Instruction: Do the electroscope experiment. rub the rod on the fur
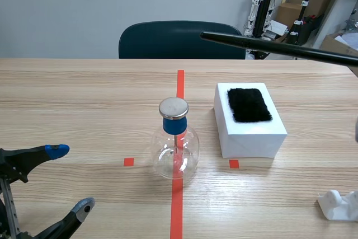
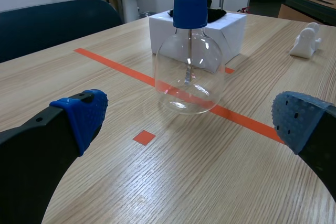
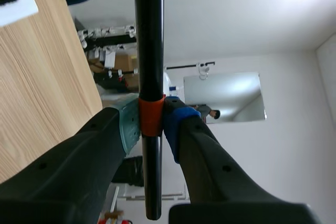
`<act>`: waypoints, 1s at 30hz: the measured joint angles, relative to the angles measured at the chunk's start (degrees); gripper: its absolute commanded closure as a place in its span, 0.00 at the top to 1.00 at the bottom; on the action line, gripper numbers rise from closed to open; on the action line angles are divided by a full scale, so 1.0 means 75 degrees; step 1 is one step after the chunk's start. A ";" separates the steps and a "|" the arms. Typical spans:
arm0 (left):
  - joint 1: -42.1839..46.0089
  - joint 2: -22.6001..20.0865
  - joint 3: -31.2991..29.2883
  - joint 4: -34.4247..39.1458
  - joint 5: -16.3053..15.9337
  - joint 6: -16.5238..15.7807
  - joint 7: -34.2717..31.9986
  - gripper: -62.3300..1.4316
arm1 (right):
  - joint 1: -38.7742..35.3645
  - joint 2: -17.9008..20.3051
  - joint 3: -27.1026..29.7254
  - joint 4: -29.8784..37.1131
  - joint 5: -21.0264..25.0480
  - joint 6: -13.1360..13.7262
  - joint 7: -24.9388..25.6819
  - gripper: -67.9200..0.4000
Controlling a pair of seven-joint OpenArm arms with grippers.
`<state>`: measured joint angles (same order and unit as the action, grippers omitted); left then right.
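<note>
A glass flask electroscope (image 1: 176, 148) with a blue stopper and a metal disc on top stands on the central tape line; it also shows ahead of my left gripper (image 2: 189, 116), electroscope (image 2: 190, 61). A white box (image 1: 249, 121) to its right carries a patch of black fur (image 1: 249, 104). My left gripper (image 1: 72, 180) rests open near the table's front left corner. A long black rod (image 1: 274, 46) is held in the air above and behind the box. My right gripper (image 3: 152, 121) is shut on the rod (image 3: 149, 40) at its orange band.
A dark blue chair (image 1: 179, 40) stands behind the table's far edge. A small white object (image 1: 338, 204) lies at the front right. Cardboard boxes and stands (image 1: 302, 4) fill the back right corner of the room.
</note>
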<state>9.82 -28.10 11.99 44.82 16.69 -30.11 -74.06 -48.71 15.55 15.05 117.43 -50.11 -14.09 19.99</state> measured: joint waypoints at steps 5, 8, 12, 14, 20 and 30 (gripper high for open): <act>0.0000 0.0000 0.0000 0.0000 -0.0003 0.0000 0.0000 1.00 | -0.0262 -0.0221 0.0000 0.0006 -0.0006 -0.0175 0.0600 0.00; 0.0000 0.0000 0.0000 0.0000 -0.0003 0.0000 0.0000 1.00 | -0.0259 -0.0230 -0.0058 0.0006 -0.0006 -0.0178 0.0705 0.00; 0.0000 0.0000 0.0000 0.0000 -0.0003 0.0000 0.0000 1.00 | -0.0242 -0.0227 -0.0213 0.0006 -0.0029 -0.0175 0.0962 0.00; 0.0000 0.0000 0.0000 0.0000 -0.0003 0.0000 0.0000 1.00 | -0.0239 -0.0227 -0.0259 0.0006 -0.0096 -0.0175 0.1011 0.00; 0.0000 0.0000 0.0000 0.0000 -0.0003 0.0000 0.0000 1.00 | -0.0350 -0.0213 -0.0259 0.0006 -0.0096 -0.0175 0.1373 0.00; 0.0000 0.0000 0.0000 0.0000 -0.0003 0.0000 0.0000 1.00 | -0.0370 -0.0207 -0.0259 0.0006 0.0000 -0.0157 0.1448 0.00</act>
<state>9.82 -28.10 11.99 44.82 16.67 -30.11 -74.06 -51.48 14.00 13.10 117.47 -50.11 -15.27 30.85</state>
